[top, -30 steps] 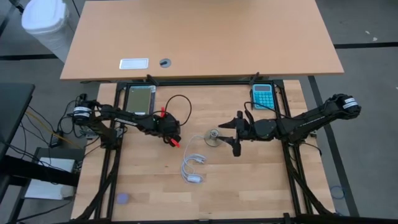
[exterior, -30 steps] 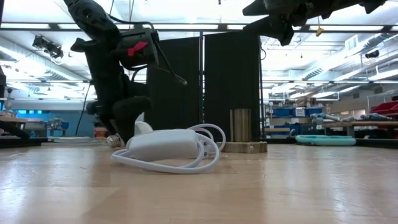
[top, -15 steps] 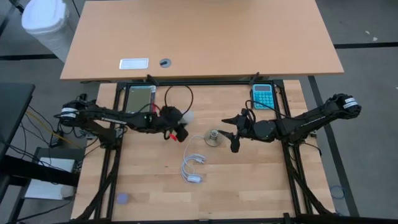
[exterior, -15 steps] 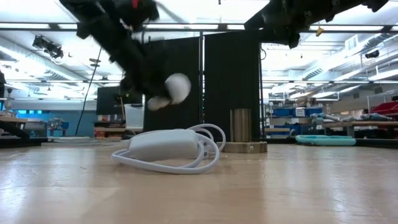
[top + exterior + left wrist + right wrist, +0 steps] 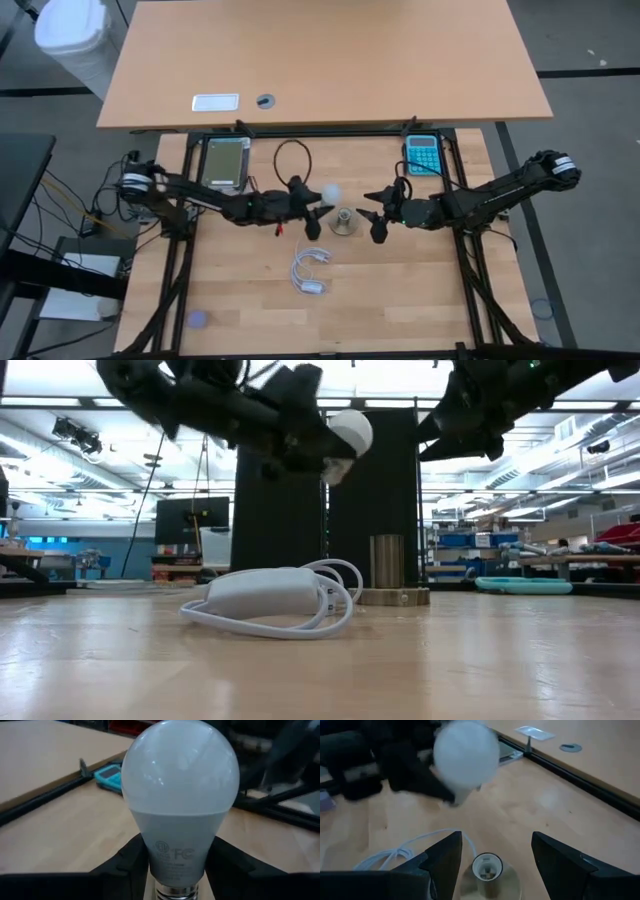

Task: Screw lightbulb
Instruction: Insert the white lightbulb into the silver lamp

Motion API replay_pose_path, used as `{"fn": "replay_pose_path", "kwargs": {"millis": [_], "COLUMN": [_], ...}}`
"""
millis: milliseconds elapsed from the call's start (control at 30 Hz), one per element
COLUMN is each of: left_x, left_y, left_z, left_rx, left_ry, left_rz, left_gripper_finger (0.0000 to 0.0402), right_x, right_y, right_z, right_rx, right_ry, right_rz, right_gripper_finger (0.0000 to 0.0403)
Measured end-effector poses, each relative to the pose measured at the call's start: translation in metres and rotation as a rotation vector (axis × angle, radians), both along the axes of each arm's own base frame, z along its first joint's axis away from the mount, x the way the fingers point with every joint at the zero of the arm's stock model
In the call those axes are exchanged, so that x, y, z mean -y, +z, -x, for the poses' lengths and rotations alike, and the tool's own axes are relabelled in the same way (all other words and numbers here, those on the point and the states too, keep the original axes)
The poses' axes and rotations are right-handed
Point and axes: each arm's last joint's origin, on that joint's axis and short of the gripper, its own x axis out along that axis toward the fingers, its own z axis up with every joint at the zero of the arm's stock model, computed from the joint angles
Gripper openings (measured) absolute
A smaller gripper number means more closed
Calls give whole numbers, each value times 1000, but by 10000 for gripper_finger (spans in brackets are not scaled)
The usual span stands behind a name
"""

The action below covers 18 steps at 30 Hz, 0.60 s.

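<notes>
Left of the round grey metal socket [image 5: 343,221], the left gripper [image 5: 306,196] is clamped on the neck of the small white frosted pear-shaped lightbulb [image 5: 330,192], held in the air just short of the socket with its globe leading, presumably for carrying across. Right of the socket, the right gripper [image 5: 374,212] stands with fingers parted and nothing between them, likely ready to steady the base. The bulb's screw threads show between the left fingers, and whether the bulb is lined up with the socket I cannot tell.

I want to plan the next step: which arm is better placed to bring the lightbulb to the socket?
Left. Its gripper already holds the lightbulb aloft near the socket; the right gripper is open, holding nothing.
</notes>
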Motion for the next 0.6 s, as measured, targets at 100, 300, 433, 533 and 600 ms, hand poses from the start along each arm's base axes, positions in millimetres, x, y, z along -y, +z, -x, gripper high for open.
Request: {"fn": "replay_pose_path", "kwargs": {"millis": [100,300,433,533,600], "left_x": [3,7,7,8,9], "left_y": [-10,-28,-42,-46,-46], "left_z": [-9,-18,-26,-34,-40], "left_rx": [54,83,91,127,142], "left_ry": [-26,-64,-65,-68,-69], "left_rz": [-11,-54,-73,-104,-127], "left_gripper_finger": [169,169,169,170,170], "right_x": [5,15,19,20,21], "right_y": [-3,-6,-6,-6,-6], "right_z": [1,0,-1,-1,-1], "right_rx": [-29,-60,-63,-62,-67], "right_ry": [-36,-30,-20,-22,-17], "right_rz": [10,-33,-52,-59,-67], "right_gripper_finger": [242,242,242,242,242]}}
